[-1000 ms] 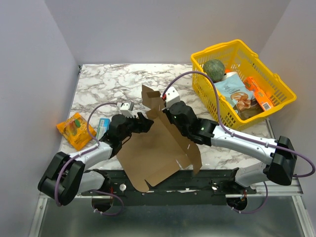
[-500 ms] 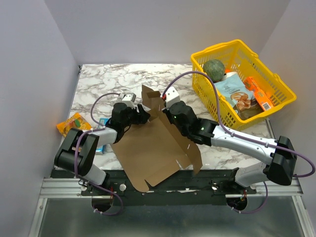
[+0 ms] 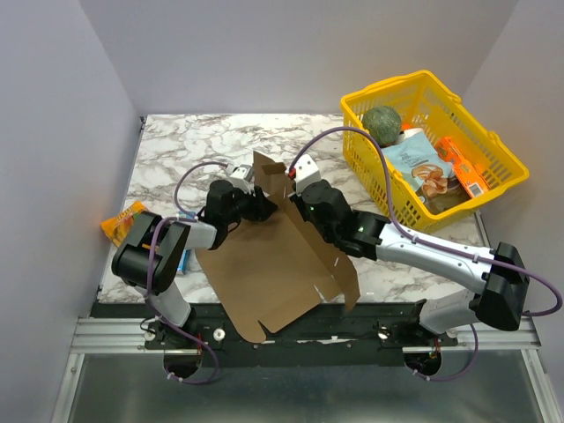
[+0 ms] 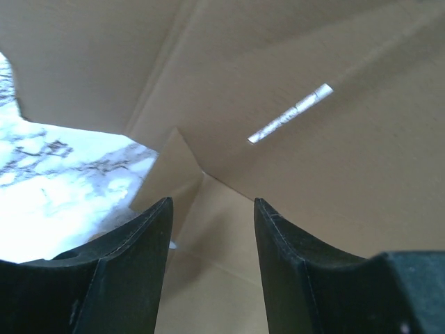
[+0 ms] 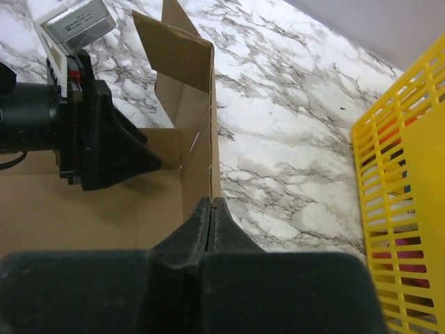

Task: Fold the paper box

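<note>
- Paper box (image 3: 264, 282) lay partly folded on the bench (image 3: 176, 150) — near corner past the front edge.
- Left pincer (image 4: 212, 209) stood apart at the box's raised far fold, gripping nothing.
- Right pincer (image 5: 211, 205) was clamped together on the upright flap.
- Yellow basket (image 3: 507, 154) stood far right — apart from the box.

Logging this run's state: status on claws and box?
Right claw shut on a raised wall of the box. Left claw open, nosed into its inner corner, holding nothing. Basket off right, clear of both.
</note>
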Controlling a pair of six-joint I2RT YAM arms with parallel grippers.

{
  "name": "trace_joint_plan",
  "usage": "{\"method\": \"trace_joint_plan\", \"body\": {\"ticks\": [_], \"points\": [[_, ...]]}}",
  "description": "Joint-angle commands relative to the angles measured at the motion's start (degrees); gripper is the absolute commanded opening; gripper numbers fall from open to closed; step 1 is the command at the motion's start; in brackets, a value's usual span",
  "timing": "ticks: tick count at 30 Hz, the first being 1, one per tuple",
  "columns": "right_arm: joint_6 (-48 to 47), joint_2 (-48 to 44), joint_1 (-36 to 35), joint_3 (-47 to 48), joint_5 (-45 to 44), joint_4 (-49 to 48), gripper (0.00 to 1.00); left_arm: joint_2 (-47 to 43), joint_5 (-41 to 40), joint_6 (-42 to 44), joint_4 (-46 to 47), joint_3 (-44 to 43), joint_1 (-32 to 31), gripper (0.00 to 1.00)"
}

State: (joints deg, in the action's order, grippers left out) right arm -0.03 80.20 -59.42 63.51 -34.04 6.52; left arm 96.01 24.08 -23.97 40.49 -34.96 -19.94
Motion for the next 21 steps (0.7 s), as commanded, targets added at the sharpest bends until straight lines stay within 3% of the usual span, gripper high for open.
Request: {"method": "trace_joint_plan", "body": {"ticks": [1,10,21], "points": [[1.7,2.7,-0.2,-0.5,3.3,6.8,0.01,-1.3,-2.2,1.1,2.8,2.0,-0.6,0.62],[2.1,2.3,-0.1,-0.5,4.0,7.3,0.01,-1.9,-4.8,2.2,-1.5,-1.2,2.5,0.78],[2.0,3.6,-0.2,0.6,4.2,8.2,0.01,4.1,0.4,2.5,-0.5,-5.2,1.1,0.76]]}}
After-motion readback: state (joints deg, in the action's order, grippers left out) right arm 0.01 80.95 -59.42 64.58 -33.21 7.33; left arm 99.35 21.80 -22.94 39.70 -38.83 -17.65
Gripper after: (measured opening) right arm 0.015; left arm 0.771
